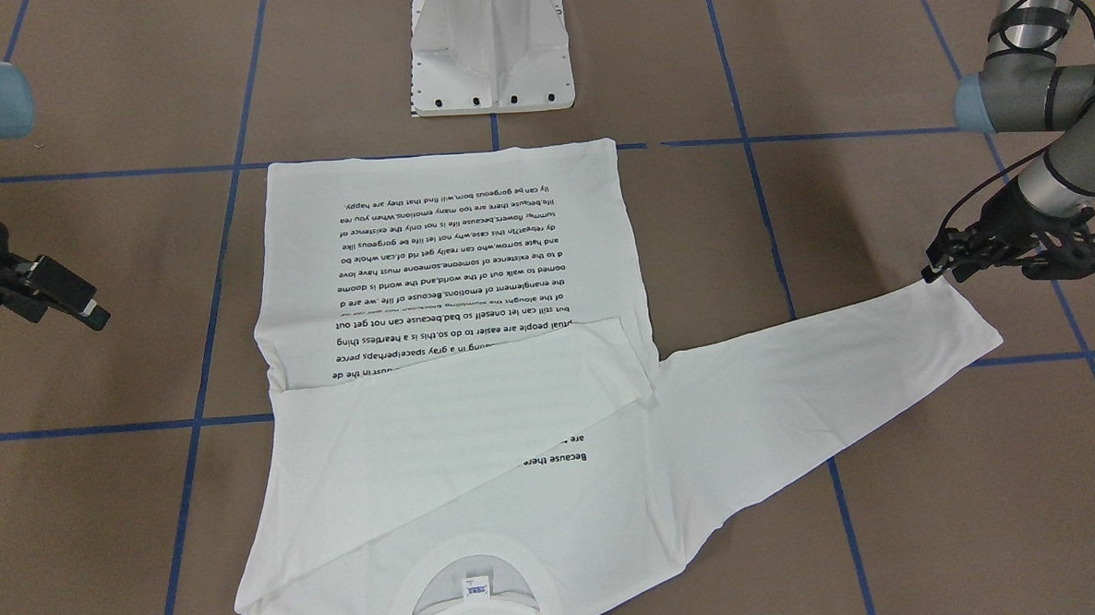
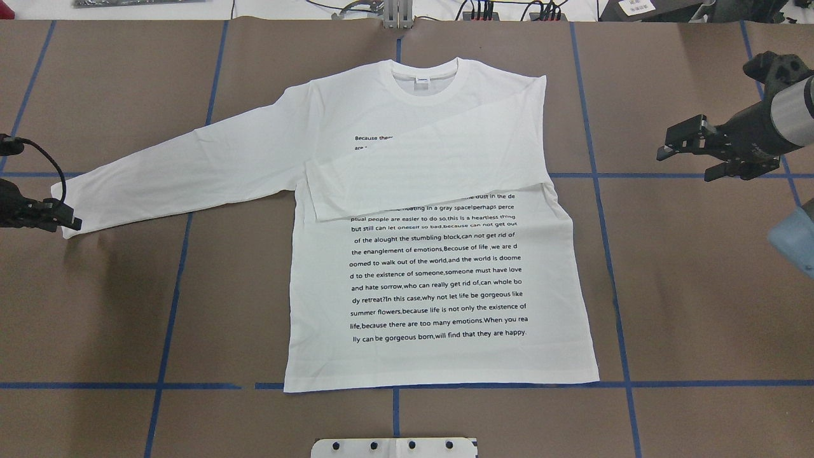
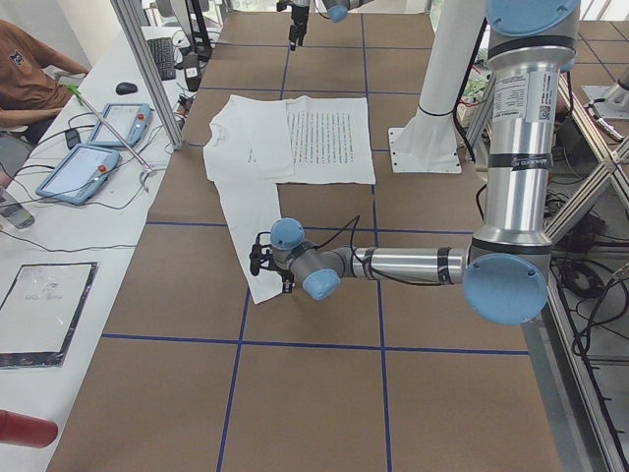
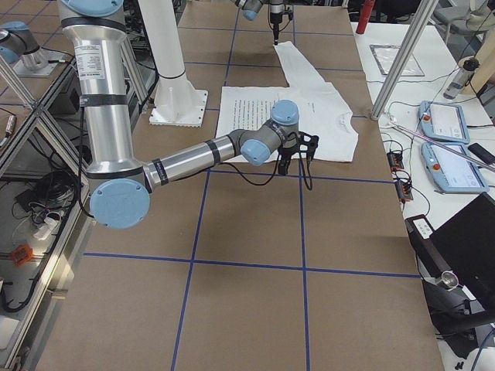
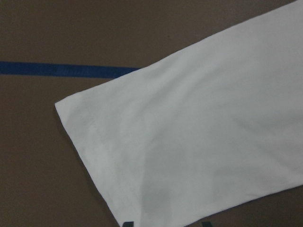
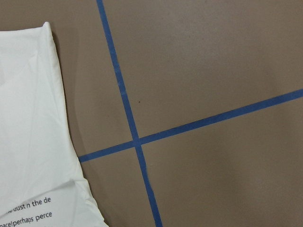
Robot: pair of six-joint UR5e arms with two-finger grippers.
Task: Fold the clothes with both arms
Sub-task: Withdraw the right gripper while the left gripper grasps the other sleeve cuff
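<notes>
The white T-shirt (image 2: 439,280) lies flat in the middle of the table (image 2: 699,286), with the print up and the collar (image 2: 425,70) at 12 o'clock in the overhead view. One sleeve (image 2: 432,165) is already folded across the chest. The other sleeve (image 2: 191,165) lies stretched out toward 8 o'clock, and its cuff (image 5: 94,137) rests flat on the table.

The left gripper (image 2: 70,222) is right at this cuff. Its jaws stand apart, and the wrist view shows the tips over the cuff edge, gripping nothing. The right gripper (image 2: 687,159) hangs well apart from the shirt at about 2 o'clock, its jaws also apart and empty.

The step in hand seems to be folding the second sleeve. To do it well, the left jaws should take both layers of the cuff near its middle, not only a corner. The lift should be small, so the body does not drag. The cuff should then travel toward 3 o'clock and lie down smoothly over the first sleeve.
</notes>
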